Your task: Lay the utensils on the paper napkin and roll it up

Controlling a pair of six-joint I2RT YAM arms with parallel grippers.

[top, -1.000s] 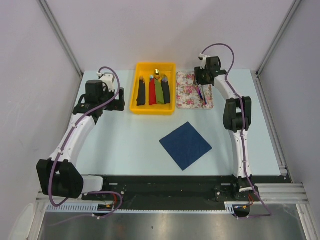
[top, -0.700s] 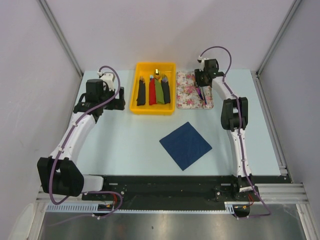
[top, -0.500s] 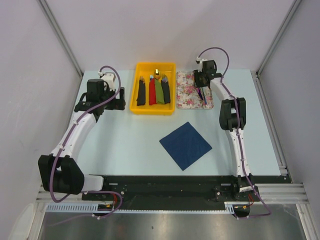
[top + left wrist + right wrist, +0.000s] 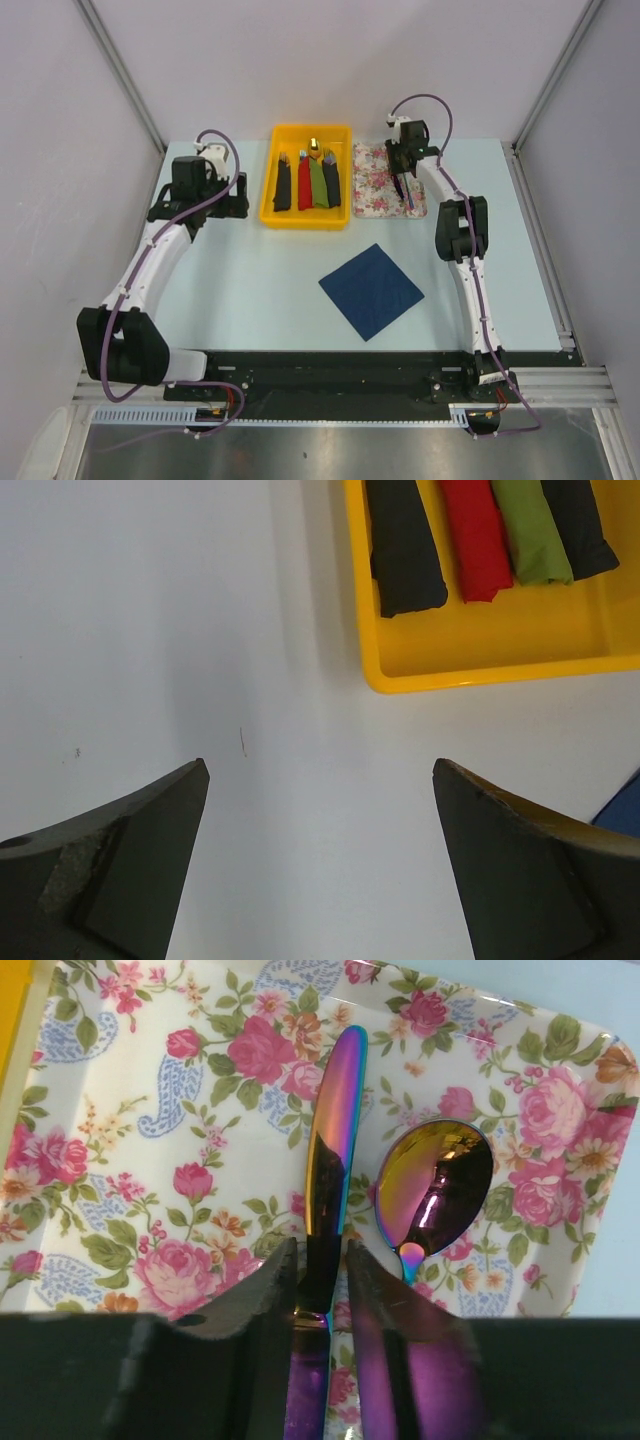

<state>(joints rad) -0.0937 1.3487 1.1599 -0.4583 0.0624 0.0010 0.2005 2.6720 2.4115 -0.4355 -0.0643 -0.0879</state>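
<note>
Two iridescent utensils lie side by side on the floral mat (image 4: 150,1160): a knife (image 4: 335,1120) and a spoon (image 4: 435,1185). My right gripper (image 4: 322,1250) is down over the knife's handle, one finger on each side and close to it, with a sliver of mat still showing on the right. The knife lies flat. From above, the right gripper (image 4: 404,180) is over the mat (image 4: 375,185). The navy paper napkin (image 4: 371,291) lies flat mid-table, turned like a diamond. My left gripper (image 4: 243,197) hangs wide open over bare table left of the tray, holding nothing.
A yellow tray (image 4: 306,218) with black, red and green rolled bundles sits left of the mat. In the left wrist view, the tray (image 4: 480,670) is at upper right and a napkin corner (image 4: 625,810) at the right edge. Grey walls enclose the table.
The right gripper has moved a little left and lower over the mat while its jaws narrowed around the knife. The left arm and the napkin stayed put.
</note>
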